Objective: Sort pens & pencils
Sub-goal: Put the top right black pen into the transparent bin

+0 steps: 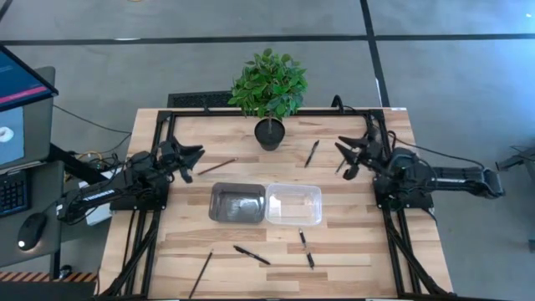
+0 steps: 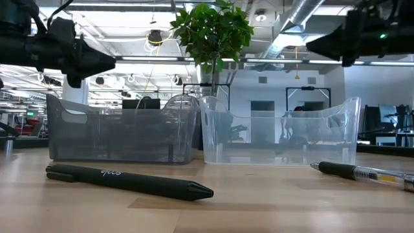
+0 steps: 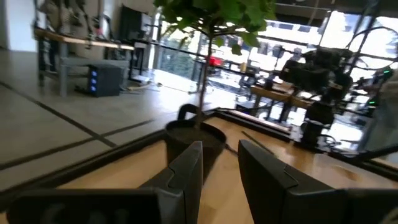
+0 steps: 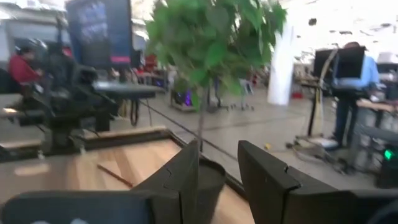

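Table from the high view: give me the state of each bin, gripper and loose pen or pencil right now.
Grey bin: upright, no pens or pencils inside.
Clear bin: upright, looks empty, touching the grey bin.
Left gripper: open, holding nothing, raised above the table.
Right gripper: open, holding nothing, raised.
Pens: lying loose on the table, unsorted.
Pencils: lying loose, unsorted.
Potted plant: upright.

A wooden table (image 1: 351, 251) is seen carrying a potted plant (image 1: 269, 88), a grey bin (image 1: 236, 203) and clear bin (image 1: 293, 204) (touching), scattered pens (image 1: 251, 255) and pencils (image 1: 216, 167).
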Controlling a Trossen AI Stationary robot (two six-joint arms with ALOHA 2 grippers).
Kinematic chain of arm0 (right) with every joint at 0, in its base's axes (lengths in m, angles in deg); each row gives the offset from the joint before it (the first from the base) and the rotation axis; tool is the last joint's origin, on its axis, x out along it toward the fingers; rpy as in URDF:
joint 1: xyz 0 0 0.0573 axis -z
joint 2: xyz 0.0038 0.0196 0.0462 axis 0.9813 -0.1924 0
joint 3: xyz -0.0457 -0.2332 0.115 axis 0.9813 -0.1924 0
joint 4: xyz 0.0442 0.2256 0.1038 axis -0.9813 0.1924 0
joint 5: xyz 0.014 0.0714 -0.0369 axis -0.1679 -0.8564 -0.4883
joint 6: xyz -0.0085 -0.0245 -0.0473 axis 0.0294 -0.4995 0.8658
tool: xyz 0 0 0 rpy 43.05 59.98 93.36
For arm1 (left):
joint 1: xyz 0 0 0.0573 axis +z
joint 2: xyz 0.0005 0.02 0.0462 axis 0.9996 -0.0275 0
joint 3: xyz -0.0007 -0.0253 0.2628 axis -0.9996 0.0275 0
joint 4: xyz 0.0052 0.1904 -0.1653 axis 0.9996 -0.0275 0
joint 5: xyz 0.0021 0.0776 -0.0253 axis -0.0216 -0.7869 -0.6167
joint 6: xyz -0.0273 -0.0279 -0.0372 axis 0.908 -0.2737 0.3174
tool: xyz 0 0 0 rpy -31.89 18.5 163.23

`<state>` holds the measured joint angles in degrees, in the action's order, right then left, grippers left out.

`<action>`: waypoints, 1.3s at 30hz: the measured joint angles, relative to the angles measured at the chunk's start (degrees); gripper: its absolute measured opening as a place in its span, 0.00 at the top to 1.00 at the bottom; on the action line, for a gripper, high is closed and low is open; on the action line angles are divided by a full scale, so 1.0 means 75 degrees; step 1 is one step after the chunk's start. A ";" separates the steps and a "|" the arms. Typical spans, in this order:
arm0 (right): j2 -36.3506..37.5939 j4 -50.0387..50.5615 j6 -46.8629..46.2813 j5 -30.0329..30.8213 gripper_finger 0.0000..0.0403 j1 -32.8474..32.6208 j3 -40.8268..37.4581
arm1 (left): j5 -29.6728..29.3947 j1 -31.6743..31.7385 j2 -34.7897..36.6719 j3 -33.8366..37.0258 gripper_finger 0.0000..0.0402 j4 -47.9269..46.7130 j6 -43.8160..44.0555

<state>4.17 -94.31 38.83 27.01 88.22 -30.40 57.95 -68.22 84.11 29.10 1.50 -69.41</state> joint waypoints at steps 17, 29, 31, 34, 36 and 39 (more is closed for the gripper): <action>-0.3611 0.0010 -0.1120 -0.0058 0.66 0.1530 0.0420 | -0.0081 0.0000 0.0000 0.0000 0.77 -0.0043 -0.0782; -0.4042 -0.0826 -0.1051 -0.0060 0.66 0.1348 0.0414 | -0.0047 0.0000 0.0000 0.0000 0.77 -0.0197 -0.1188; -0.4042 -0.0825 -0.1058 -0.0060 0.66 0.1348 0.0414 | 0.0072 0.0000 0.0001 0.0000 0.77 -0.0219 -0.1251; -0.4042 -0.0831 -0.1058 -0.0059 0.66 0.1308 0.0414 | 0.0228 0.0000 0.0000 0.0000 0.77 -0.0246 -0.1297; -0.4042 -0.0831 -0.1058 -0.0061 0.66 0.1278 0.0414 | 0.0257 0.0000 0.0000 0.0000 0.77 -0.0249 -0.1219; -0.4042 -0.0831 -0.1058 -0.0060 0.66 0.1202 0.0414 | 0.0257 0.0000 0.0000 0.0000 0.77 -0.0252 -0.1182</action>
<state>-26.14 -100.54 30.89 26.56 97.23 -27.30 59.88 -68.22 84.11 29.10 -0.39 -78.28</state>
